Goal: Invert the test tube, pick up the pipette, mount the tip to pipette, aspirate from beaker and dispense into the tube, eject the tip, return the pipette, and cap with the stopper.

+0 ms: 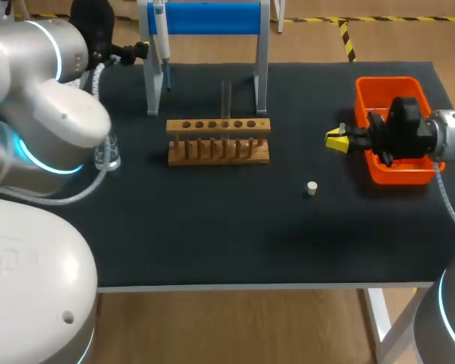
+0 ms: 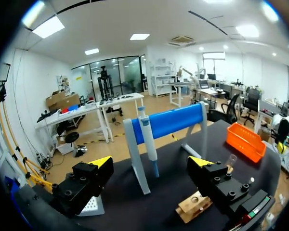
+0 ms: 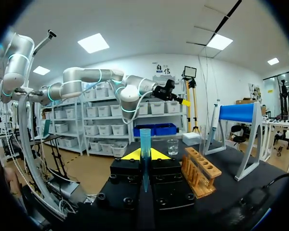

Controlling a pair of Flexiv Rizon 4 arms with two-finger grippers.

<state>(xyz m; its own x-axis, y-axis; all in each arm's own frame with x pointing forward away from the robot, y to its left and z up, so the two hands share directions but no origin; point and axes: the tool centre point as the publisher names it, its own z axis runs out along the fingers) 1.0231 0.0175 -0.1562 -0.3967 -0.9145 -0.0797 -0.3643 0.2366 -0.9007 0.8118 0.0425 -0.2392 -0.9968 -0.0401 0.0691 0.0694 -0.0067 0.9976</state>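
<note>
1. Right gripper (image 3: 143,155) sits closest to its own lens. Its jaws are pinched on a blue pipette tip (image 3: 144,137), whose wide end points up above the fingers. We read that as holding the open end up for mounting.
2. From above, that gripper hovers at the inner side of the orange bin (image 1: 398,176), well apart from the wooden rack (image 1: 218,140). That keeps the tip clear of the glassware.
3. Our left gripper (image 2: 151,163) has its jaws spread wide with nothing between the pads. The pipette (image 2: 145,130) is ahead of it, lined up with the gap and not touched. The wide opening looks meant to straddle the pipette body.
4. The pipette hangs on the blue-barred stand (image 2: 171,120) at the far edge of the table (image 1: 212,235). Its shaft points down, so it can be lifted straight off.
5. The test tube (image 1: 226,95) stands upright in the rack, ready to be filled.
6. The beaker (image 1: 106,155) is on the left, just beside our left arm. The stopper (image 1: 312,188) lies alone between the rack and the bin.
7. Our call: we're at the pipette pick-up step, and mounting comes next. The risk there is the two arms misaligning.
</note>
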